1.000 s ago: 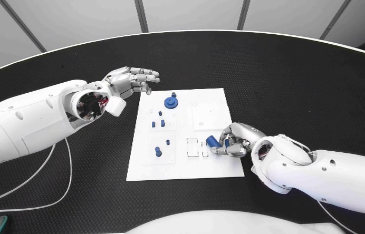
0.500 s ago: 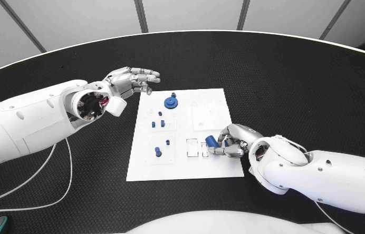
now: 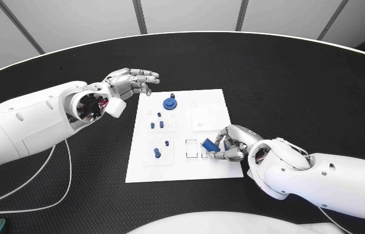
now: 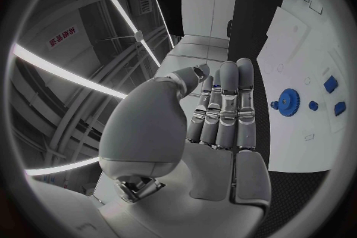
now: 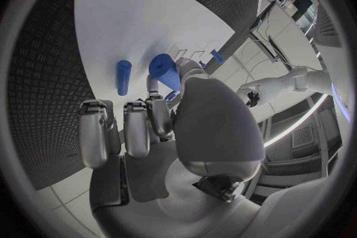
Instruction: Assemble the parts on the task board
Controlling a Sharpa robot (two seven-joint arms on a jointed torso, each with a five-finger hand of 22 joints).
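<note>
Over the task board (image 3: 217, 98), right robot hand (image 3: 232, 142) pinches part (image 3: 211, 146).

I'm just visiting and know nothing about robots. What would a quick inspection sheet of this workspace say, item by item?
Surface: round black table with a pale rim.
Job's things: white task board in the middle of the table; a blue gear-like part near its far end; small blue pegs standing in its left side; two rectangular slots near the right robot hand.
Clutter: a teal object at the table's near left edge.
Robot hands: left robot hand hovers beside the board's far left corner, holding nothing, fingers apart. Right robot hand holds a blue block over the board's near right part.
Cables: a thin white cable lies on the table under the left arm.
Surroundings: grey wall panels behind the table.
</note>
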